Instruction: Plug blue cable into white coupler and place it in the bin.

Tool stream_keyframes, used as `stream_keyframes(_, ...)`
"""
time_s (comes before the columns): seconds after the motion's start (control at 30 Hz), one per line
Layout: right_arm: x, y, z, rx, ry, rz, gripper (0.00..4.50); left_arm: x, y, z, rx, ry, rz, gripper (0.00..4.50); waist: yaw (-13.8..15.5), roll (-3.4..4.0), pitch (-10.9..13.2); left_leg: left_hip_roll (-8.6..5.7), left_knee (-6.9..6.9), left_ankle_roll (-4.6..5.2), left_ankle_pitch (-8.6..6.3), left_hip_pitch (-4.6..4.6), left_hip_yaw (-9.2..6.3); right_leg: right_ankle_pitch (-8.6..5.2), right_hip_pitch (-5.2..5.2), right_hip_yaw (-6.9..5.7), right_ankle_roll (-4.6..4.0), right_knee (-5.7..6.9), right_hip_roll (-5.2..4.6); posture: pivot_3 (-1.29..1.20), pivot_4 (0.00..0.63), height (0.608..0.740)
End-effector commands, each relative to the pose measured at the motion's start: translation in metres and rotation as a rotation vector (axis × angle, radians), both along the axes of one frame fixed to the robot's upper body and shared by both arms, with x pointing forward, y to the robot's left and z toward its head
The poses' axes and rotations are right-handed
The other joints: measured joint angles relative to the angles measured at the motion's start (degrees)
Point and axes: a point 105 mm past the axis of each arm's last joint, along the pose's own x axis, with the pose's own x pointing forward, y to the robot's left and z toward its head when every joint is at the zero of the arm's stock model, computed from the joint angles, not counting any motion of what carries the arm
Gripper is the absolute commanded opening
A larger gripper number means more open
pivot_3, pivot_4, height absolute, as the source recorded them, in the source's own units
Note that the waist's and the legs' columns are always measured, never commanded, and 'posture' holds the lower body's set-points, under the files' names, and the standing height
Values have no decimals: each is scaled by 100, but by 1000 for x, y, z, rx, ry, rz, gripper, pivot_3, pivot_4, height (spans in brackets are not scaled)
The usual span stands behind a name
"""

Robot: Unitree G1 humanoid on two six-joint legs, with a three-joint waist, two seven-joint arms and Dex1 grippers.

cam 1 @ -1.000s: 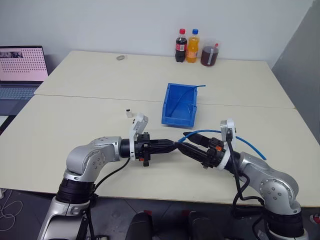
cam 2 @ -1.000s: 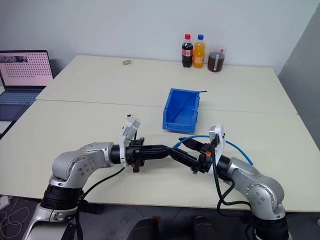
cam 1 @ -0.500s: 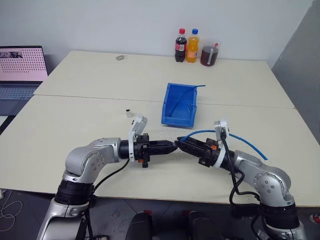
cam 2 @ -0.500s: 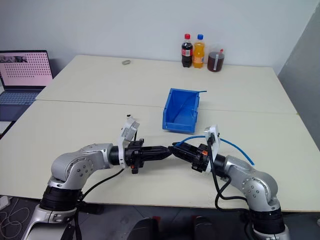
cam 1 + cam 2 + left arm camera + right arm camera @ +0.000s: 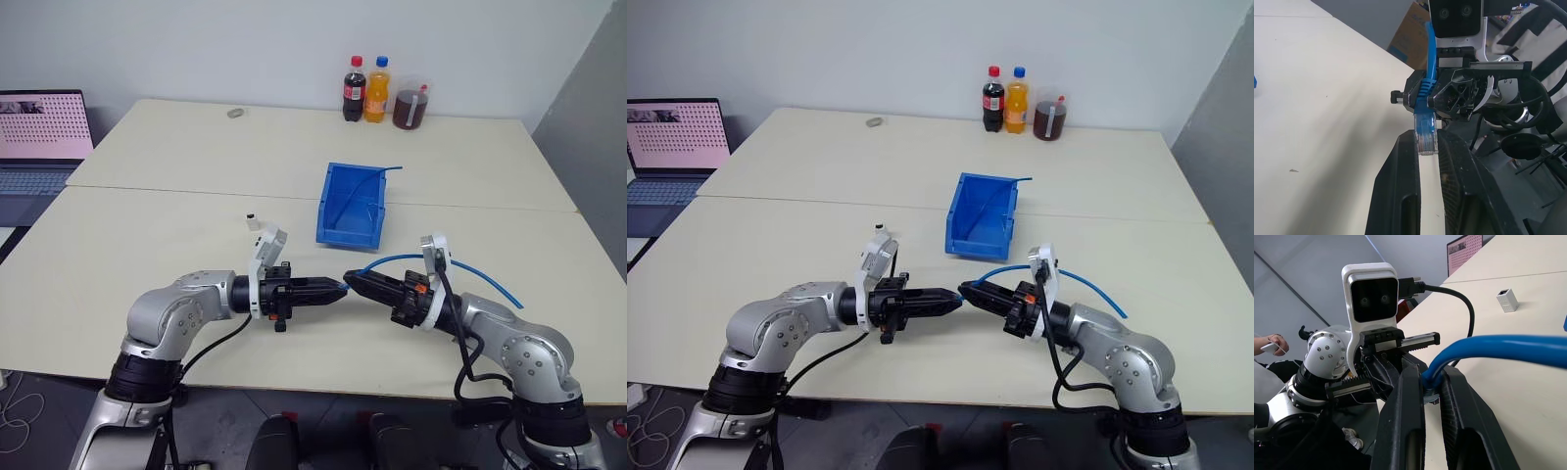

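Over the near part of the cream table point(image 5: 147, 225), in front of the bin point(image 5: 353, 206), the two grippers meet tip to tip. The left gripper point(image 5: 336, 287) is clamped on the clear plug point(image 5: 1425, 133) at the end of the blue cable point(image 5: 480, 278); the left wrist view shows that plug pinched between its two black fingers point(image 5: 1398, 191), with the ribbed blue boot rising from it toward the other arm. The right gripper point(image 5: 351, 282) is closed on the same cable just behind the plug, and the right wrist view shows the thick blue line bending down between its fingers point(image 5: 1409, 416). From the head views the cable arches up from the meeting point, passes over the right wrist and ends in the air on the right of the bin. The white coupler point(image 5: 253, 222) sits alone on the table, left of the bin and well apart from both grippers; the right wrist view shows it as a small white block point(image 5: 1507, 300). A thin blue wire point(image 5: 390, 168) pokes from the bin's far corner.
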Motion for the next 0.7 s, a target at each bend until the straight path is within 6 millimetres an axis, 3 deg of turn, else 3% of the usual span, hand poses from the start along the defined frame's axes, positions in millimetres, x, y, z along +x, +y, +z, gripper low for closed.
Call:
stream_keyframes(0.03, -13, 11, 12, 29, -43, 79, 140, 10, 10, 8, -29, -28, 85, 951, 0, 0, 0, 0, 0, 0, 0, 0, 0, 0, 0, 0, 0, 0, 0, 0, 150, 740)
stream_keyframes(0.37, -5, 9, 13, 37, -49, 37, 129, 3, 24, 4, 4, -28, 130, 3129, -5, 1, 1, 1, -1, 0, 0, -2, -1, -1, -1, 0, 1, -2, 0, 0, 150, 740)
stream_keyframes(0.6, 6, 1, 12, 35, -56, -29, 127, 7, 47, -13, 178, -197, 285, 4463, -2, 2, 2, 2, -4, 0, 0, -1, 0, -1, -3, 0, -3, -5, -2, 0, 150, 740)
stream_keyframes(0.7, 11, -3, 10, 16, -65, -63, 127, 19, 65, -16, 231, -299, 479, 4500, 2, 2, 2, 2, -5, 0, 0, -1, 2, -1, -2, 1, -4, -7, -8, 0, 150, 740)
